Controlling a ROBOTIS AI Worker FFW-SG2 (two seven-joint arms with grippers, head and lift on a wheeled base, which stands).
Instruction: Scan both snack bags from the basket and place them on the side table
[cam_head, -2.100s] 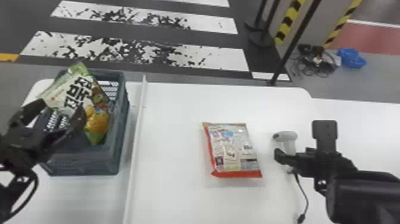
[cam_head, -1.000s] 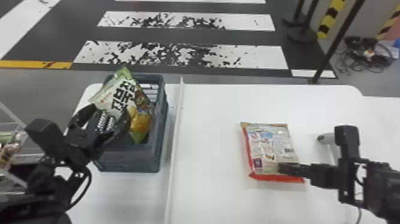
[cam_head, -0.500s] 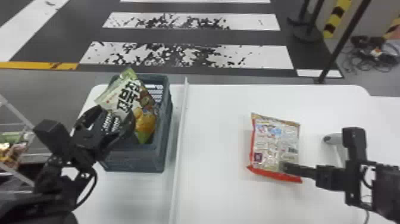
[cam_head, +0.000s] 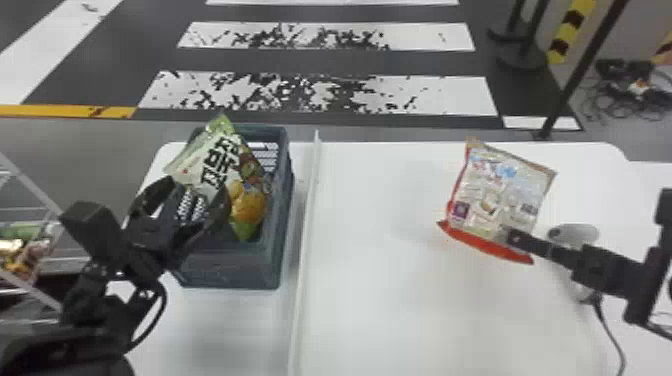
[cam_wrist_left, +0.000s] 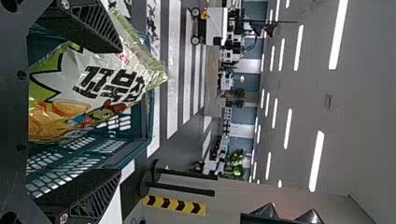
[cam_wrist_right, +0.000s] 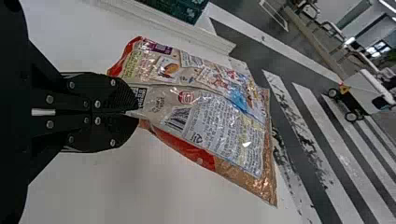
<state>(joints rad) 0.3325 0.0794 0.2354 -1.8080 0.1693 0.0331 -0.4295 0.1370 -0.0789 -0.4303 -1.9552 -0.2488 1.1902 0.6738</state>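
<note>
- Your right hand (cam_wrist_right: 133, 112) now pinches the red bag (cam_head: 500, 200), lifted from flat on the surface (cam_head: 400, 305); scanning or placing likely follows.
- Head view: the scanner (cam_head: 570, 234) lies at the bag's four o'clock, the basket (cam_head: 227, 272) at nine, green bag (cam_head: 207, 162) inside.
- Right wrist view gives you the barcode (cam_wrist_right: 177, 118); left wrist view, your left hand (cam_wrist_left: 119, 111) spread around the green bag.
</note>
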